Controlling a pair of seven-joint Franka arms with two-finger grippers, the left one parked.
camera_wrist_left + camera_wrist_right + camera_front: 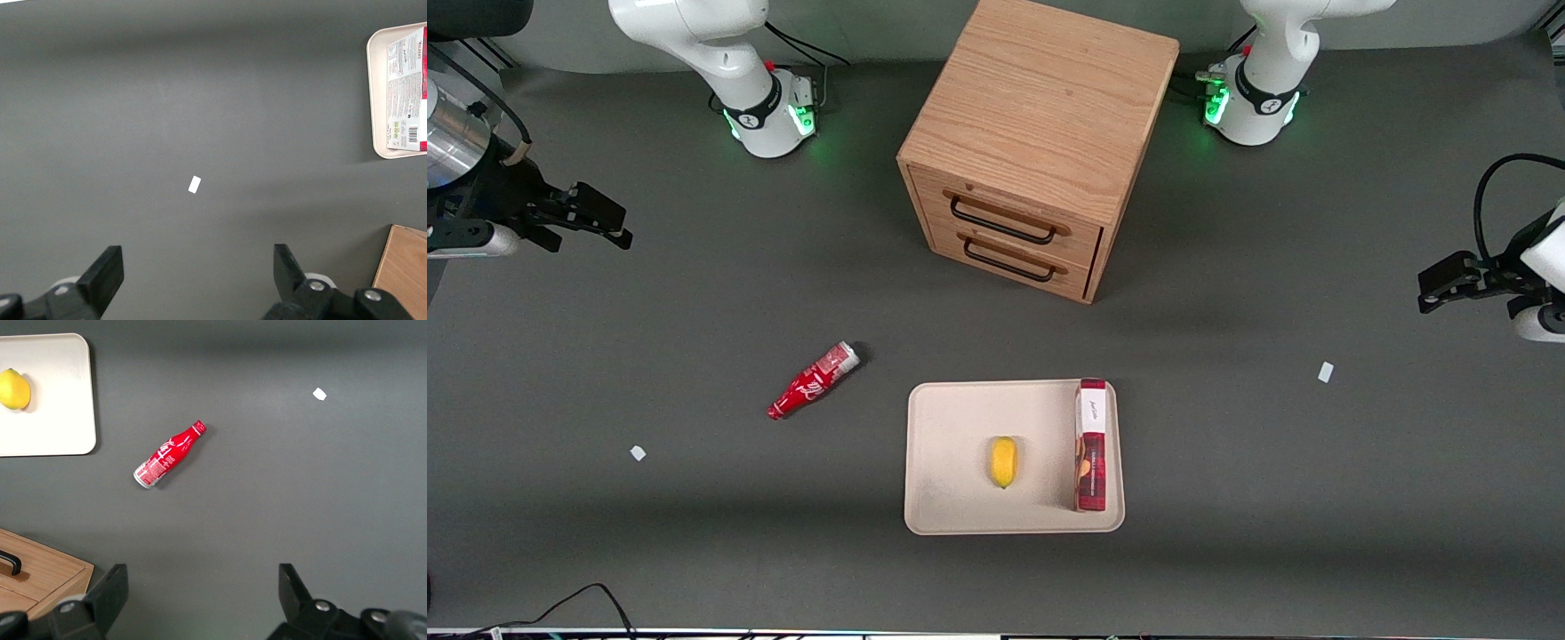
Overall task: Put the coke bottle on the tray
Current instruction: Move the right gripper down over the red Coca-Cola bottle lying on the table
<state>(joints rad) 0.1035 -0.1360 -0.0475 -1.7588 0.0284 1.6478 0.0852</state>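
The coke bottle (814, 380) is small and red with white script. It lies on its side on the dark table, beside the tray, toward the working arm's end. Its red cap points toward the front camera and its silver base toward the cabinet. It also shows in the right wrist view (168, 455). The beige tray (951, 427) lies flat, nearer the front camera than the cabinet; its corner shows in the right wrist view (47, 400). My right gripper (609, 220) hangs open and empty, high above the table and well apart from the bottle; it also shows in the right wrist view (203, 577).
A yellow lemon (1004, 461) and a flat red-and-white box (1091, 444) lie on the tray. A wooden two-drawer cabinet (1032, 133) stands at mid-table. Small white scraps (638, 453) (1326, 372) lie on the table.
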